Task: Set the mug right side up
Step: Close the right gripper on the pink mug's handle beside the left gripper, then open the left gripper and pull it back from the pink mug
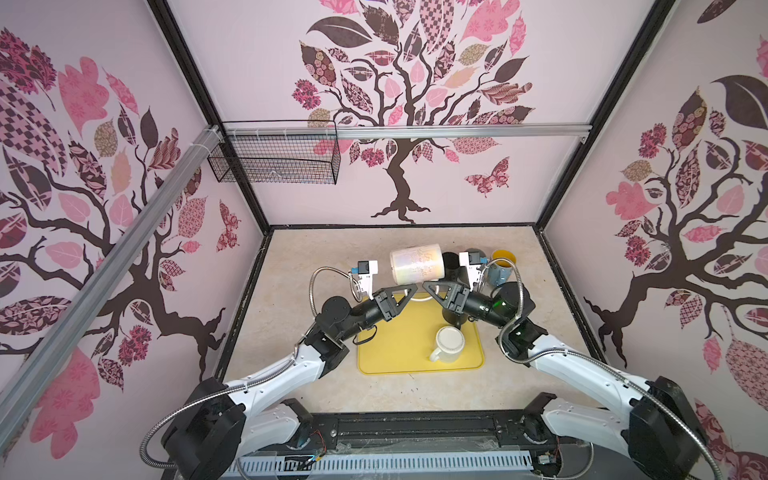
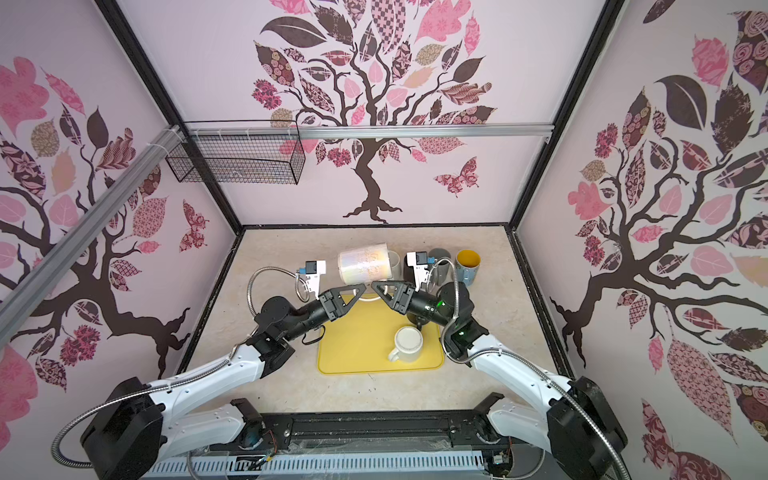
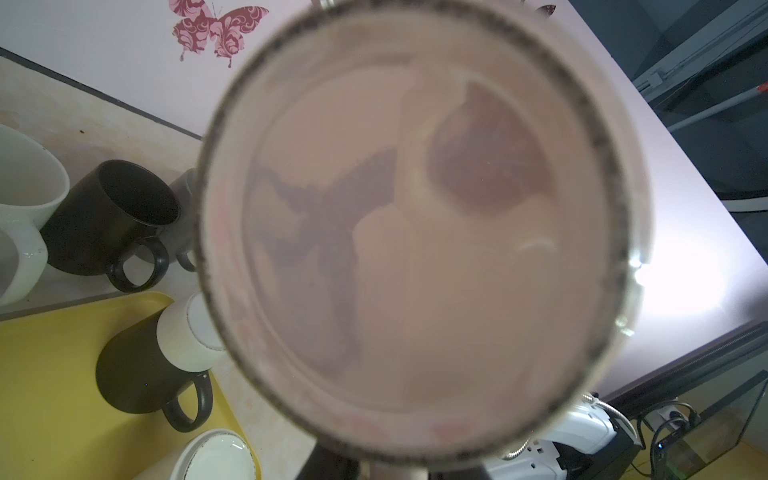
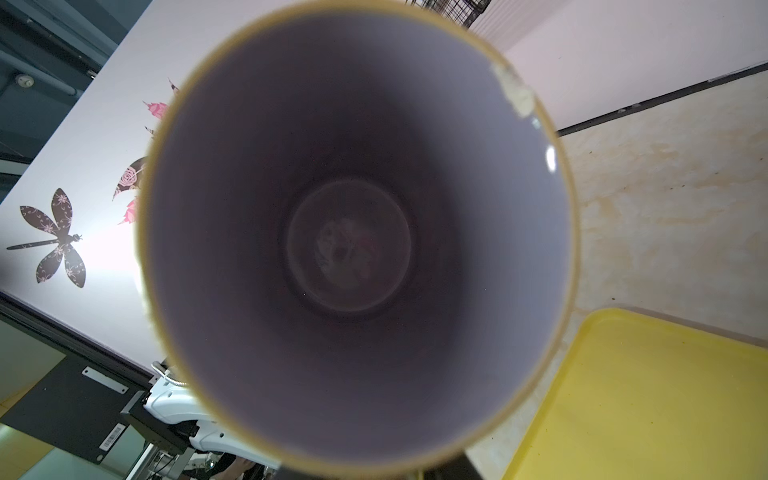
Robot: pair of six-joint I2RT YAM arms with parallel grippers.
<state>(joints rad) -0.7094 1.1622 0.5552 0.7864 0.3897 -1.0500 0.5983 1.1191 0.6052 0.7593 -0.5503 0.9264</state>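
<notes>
The left pincer (image 1: 412, 288) (image 2: 362, 287), black with open triangular frame fingers, stands narrow just beneath the pearly mug (image 1: 417, 264) (image 2: 365, 266). It looks closed on a pale part under the mug's wall, though that part is mostly hidden. The right pincer (image 1: 426, 286) (image 2: 374, 285), of the same make, meets it almost tip to tip from the opposite side. I cannot tell whether its jaws grip or stand loose.

The pearly mug lies on its side in the air, over the far edge of the yellow tray (image 1: 399, 353). Its base faces the left arm and its mouth the right. Its wall is a smooth, iridescent white cylinder with faint script.

In the left wrist view the pearly mug (image 3: 415, 232) shows a round, glossy, mirror-like base inside a rough dark-speckled ring. In the right wrist view the pearly mug (image 4: 353, 249) shows a glazed lilac-grey bore and a yellowish rim, chipped at one spot.

On the matte tray stand a cream mug (image 1: 449, 343), flat ringed end up, and a black mug (image 1: 451, 319). Beyond them, on the beige marbled surface (image 1: 291, 332), stands a blue-grey mug (image 1: 503, 266) with a yellow inside.
</notes>
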